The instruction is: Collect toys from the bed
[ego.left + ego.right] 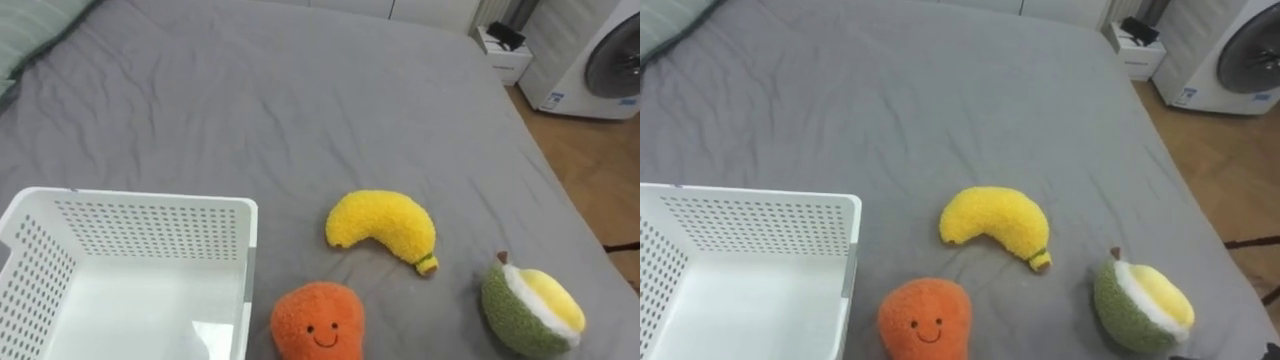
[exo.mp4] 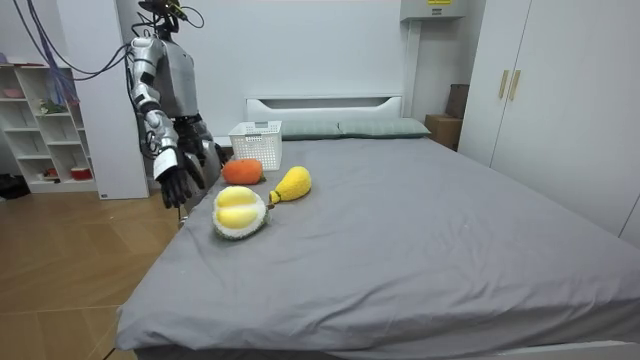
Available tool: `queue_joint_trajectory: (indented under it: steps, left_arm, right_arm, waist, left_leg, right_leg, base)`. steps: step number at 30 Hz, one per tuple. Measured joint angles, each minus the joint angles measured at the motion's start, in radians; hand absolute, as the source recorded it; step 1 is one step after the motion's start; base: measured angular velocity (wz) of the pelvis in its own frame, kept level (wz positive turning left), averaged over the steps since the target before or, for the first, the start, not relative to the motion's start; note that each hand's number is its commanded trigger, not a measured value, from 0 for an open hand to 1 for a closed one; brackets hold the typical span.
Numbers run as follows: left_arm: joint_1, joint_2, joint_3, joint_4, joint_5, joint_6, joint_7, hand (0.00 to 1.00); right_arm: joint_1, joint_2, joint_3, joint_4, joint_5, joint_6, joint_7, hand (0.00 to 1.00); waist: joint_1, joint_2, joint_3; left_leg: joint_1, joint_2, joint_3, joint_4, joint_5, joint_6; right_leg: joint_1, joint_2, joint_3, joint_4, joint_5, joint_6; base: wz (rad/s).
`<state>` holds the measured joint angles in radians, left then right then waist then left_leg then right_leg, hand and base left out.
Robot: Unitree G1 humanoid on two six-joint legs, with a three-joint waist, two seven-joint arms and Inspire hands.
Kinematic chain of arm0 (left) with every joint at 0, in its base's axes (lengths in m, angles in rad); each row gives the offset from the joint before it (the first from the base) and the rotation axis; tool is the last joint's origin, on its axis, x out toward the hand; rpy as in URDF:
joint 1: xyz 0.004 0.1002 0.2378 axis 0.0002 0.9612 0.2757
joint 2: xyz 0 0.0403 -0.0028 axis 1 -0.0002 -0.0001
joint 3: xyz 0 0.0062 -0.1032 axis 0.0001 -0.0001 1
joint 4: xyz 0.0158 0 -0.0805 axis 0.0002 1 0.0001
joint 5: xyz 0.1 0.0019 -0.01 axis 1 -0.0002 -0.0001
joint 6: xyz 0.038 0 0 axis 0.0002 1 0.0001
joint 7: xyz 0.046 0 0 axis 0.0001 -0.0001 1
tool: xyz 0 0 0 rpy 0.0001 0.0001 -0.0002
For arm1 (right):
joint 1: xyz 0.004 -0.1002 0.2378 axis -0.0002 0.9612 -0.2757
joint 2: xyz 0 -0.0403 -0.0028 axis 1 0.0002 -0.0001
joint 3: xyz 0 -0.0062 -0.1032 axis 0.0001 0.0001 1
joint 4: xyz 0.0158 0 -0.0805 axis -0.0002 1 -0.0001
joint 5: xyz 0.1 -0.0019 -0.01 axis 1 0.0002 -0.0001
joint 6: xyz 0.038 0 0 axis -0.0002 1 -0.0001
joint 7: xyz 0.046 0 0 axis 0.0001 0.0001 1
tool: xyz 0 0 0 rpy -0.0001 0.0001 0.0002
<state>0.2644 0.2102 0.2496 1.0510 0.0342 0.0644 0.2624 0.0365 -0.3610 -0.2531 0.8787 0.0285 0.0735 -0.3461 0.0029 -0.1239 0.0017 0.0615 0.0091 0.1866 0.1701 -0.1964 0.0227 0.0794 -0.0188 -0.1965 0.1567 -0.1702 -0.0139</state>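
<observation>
Three plush toys lie on the grey bed point(image 1: 280, 110). A yellow banana point(image 1: 385, 228) is in the middle. An orange fruit with a smiling face point(image 1: 318, 322) lies at the near edge. A green and yellow durian point(image 1: 530, 308) is on the right. To their left stands a white perforated basket point(image 1: 150, 202) with nothing in it. In the room view I stand at the bed's side by the toys. My right hand point(image 2: 172, 185) hangs open at my side, off the bed and holding nothing. My left hand point(image 2: 212, 153) is partly hidden behind my body.
A washing machine point(image 1: 595, 60) and a small white stand point(image 1: 505, 52) are on the wooden floor beyond the bed's far right corner. A striped pillow point(image 1: 30, 30) lies at the far left. A shelf unit point(image 2: 40, 130) stands behind me and a wardrobe point(image 2: 540, 100) across the bed.
</observation>
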Motion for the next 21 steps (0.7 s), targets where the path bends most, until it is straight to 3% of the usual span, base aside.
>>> queue_joint_trajectory:
  steps: [8,12,16,21]
  left_arm:
    - [0.002,0.001,-0.018,0.001,0.002,0.003,-0.017,0.0]
    - [-0.015,0.0,-0.031,0.002,-0.003,0.005,-0.017,0.0]
    - [-0.035,0.001,-0.05,-0.002,-0.003,0.005,-0.017,0.0]
    - [-0.044,0.004,-0.066,-0.018,-0.003,0.005,-0.017,0.0]
  right_arm:
    - [-0.043,0.0,0.021,0.004,-0.077,0.0,-0.013,0.0]
    - [-0.069,0.0,0.065,0.052,-0.076,-0.004,-0.014,0.0]
    - [-0.072,0.0,0.081,0.063,-0.076,-0.006,-0.014,0.0]
    - [-0.078,0.0,0.093,0.092,-0.076,-0.006,-0.014,0.0]
  waist:
    - [0.008,-0.001,-0.0023]
    - [0.009,0.011,0.0028]
    - [0.008,0.028,-0.0021]
    - [0.007,0.032,-0.003]
  left_leg:
    - [-0.064,-0.001,-0.03,0.021,0.0,0.0]
    - [-0.093,0.001,-0.042,0.034,0.0,0.002]
    - [-0.124,-0.001,-0.053,0.036,0.002,0.006]
    - [-0.162,0.0,-0.053,0.052,0.003,0.008]
  right_leg:
    - [-0.045,-0.007,-0.035,0.002,0.001,-0.001]
    - [-0.067,-0.01,-0.046,0.013,0.002,-0.001]
    - [-0.089,-0.014,-0.057,0.017,0.002,0.0]
    - [-0.132,-0.016,-0.058,0.031,0.002,-0.001]
  base:
    - [0.12]
    - [0.08]
    - [0.07]
    - [0.01]
